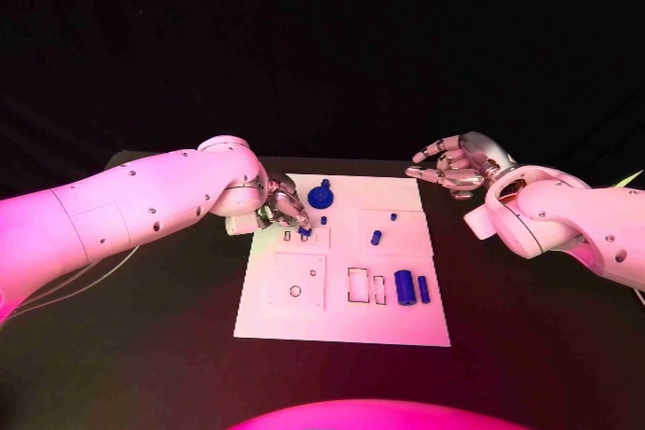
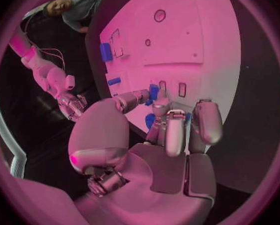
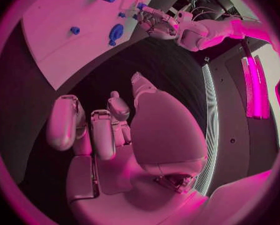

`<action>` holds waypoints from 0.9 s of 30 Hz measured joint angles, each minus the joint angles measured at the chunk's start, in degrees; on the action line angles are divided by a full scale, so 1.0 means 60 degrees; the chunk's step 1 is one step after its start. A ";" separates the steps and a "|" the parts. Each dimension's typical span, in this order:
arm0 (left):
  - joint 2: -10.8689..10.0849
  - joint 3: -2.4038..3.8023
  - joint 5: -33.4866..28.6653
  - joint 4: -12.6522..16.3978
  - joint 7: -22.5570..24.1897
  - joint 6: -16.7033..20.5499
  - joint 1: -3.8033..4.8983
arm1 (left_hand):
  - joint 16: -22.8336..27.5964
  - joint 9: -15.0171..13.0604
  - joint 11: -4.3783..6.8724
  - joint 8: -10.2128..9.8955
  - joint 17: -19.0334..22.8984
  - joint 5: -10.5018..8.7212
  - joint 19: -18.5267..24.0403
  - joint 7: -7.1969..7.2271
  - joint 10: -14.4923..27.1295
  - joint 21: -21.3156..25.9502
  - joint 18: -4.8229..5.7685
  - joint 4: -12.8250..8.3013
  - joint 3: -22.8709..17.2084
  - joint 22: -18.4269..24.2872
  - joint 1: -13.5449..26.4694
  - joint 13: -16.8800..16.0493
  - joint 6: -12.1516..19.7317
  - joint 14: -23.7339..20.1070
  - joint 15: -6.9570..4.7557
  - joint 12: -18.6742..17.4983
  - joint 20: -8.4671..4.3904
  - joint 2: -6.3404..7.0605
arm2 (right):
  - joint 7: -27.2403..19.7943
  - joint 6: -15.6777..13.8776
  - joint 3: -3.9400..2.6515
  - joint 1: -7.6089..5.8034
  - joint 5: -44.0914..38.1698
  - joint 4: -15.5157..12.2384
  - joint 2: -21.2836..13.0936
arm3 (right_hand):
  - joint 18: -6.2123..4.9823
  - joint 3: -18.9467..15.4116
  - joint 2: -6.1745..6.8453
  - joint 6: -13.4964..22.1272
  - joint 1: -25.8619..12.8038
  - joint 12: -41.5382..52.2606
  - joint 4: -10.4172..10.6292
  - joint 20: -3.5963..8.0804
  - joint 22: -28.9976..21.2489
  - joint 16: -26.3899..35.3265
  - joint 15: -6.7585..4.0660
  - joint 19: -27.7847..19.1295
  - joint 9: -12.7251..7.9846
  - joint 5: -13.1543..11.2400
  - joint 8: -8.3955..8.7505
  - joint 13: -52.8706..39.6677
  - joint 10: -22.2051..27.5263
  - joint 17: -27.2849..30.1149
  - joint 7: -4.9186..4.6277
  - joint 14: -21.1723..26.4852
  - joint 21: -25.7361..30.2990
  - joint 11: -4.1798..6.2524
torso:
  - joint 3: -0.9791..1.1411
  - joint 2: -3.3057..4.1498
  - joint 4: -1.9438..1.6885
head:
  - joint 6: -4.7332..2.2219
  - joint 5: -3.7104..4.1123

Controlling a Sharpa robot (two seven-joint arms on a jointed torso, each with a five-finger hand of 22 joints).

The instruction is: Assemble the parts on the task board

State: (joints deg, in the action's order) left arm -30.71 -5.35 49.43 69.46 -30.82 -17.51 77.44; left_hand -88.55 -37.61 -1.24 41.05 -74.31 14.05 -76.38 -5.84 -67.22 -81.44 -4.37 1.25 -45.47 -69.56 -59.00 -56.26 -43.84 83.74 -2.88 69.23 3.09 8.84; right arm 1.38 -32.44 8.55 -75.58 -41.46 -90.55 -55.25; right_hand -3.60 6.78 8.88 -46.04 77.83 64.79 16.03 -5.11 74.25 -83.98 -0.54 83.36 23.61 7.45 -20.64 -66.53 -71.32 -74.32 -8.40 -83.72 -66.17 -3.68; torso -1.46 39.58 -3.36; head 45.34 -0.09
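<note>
The white task board (image 1: 343, 313) lies in the middle of the black table. My left hand (image 1: 286, 209) is down at the board's far left part, thumb and a finger pinching a small blue part (image 2: 153, 91) against the board beside a slot (image 2: 182, 89). A round blue part (image 1: 320, 197) stands just beyond it. Small blue pegs (image 1: 377, 236) sit mid-board, and two blue cylinders (image 1: 404, 287) lie near the right edge. My right hand (image 1: 457, 166) hovers off the board's far right corner, fingers apart, holding nothing. The right wrist view also shows the round blue part (image 3: 115, 33).
The near left of the board has a raised square plate (image 1: 298, 281) with holes. Rectangular slots (image 1: 359, 284) lie beside the cylinders. Bare black table (image 1: 524, 318) surrounds the board on both sides.
</note>
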 measured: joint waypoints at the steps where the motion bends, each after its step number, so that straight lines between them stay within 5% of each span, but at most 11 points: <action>1: 0.0001 -0.0005 0.0022 0.0011 0.0001 0.0043 0.0000 | -0.0001 0.0000 0.0000 0.0000 0.0000 0.0002 -0.0013 0.0002 -0.0001 -0.0093 0.0000 0.0000 0.0000 -0.0007 -0.0002 -0.0001 -0.0002 0.0000 0.0000 0.0000 -0.0019 0.0002 | 0.0000 -0.0001 0.0000 0.0000 0.0000 0.0000 -0.0002 | 0.0000 0.0000 0.0000 0.0000 0.0000 0.0000 0.0000 0.0000 0.0000 0.0000 0.0000 0.0000 0.0000 0.0000 0.0000 0.0000 0.0000 0.0000 0.0000 0.0000 0.0000 0.0000 | -0.0004 0.0002 0.0001 | 0.0001 -0.0003; 17: 0.0106 -0.0170 0.0624 0.0079 -0.0012 0.0511 -0.0033 | -0.0072 -0.0394 0.0152 0.0000 0.0000 0.0439 -0.0088 0.0120 -0.0288 -0.0111 0.0002 -0.0001 0.0000 -0.0244 0.0275 -0.0075 -0.0125 -0.0017 -0.0086 0.0082 -0.0086 0.0051 | -0.0016 -0.0010 0.0001 0.0000 0.0000 -0.0002 -0.0009 | 0.0000 0.0000 0.0000 0.0000 0.0000 0.0000 0.0000 0.0000 0.0000 0.0110 0.0000 0.0000 0.0002 0.0000 0.0000 0.0001 0.0000 0.0000 0.0000 0.0000 0.0000 0.0000 | -0.0016 0.0015 0.0015 | 0.0040 -0.0039; 27: 0.0109 -0.0225 0.0829 0.0083 -0.0037 0.0309 -0.0040 | -0.0072 -0.0394 0.0152 0.0000 0.0000 0.0444 -0.0123 0.0119 -0.0394 -0.0182 0.0002 -0.0001 0.0001 -0.0250 0.0275 -0.0078 -0.0220 -0.0016 -0.0086 0.0082 -0.0120 0.0051 | -0.0026 -0.0006 0.0001 0.0000 0.0000 0.0002 -0.0004 | 0.0000 0.0000 0.0000 0.0000 0.0000 0.0000 0.0000 0.0000 0.0000 0.0110 0.0000 0.0000 0.0003 0.0000 0.0000 0.0001 0.0000 0.0000 0.0000 0.0000 0.0000 0.0000 | -0.0016 0.0015 0.0015 | 0.0066 -0.0052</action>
State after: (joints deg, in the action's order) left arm -30.06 -6.69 54.41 69.96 -31.04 -15.66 77.20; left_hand -88.98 -39.98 -0.33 41.05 -74.31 16.71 -77.12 -5.12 -69.59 -82.53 -4.36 1.25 -45.46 -71.06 -57.35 -56.72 -45.17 83.65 -3.40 69.72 2.37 9.15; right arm 1.23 -32.47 8.55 -75.57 -41.46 -90.53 -55.27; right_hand -3.60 6.78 8.88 -46.04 77.83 64.79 16.04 -5.11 74.25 -83.32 -0.54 83.36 23.63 7.45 -20.64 -66.52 -71.32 -74.31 -8.40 -83.72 -66.17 -3.68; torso -1.56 39.67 -3.27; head 45.73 -0.41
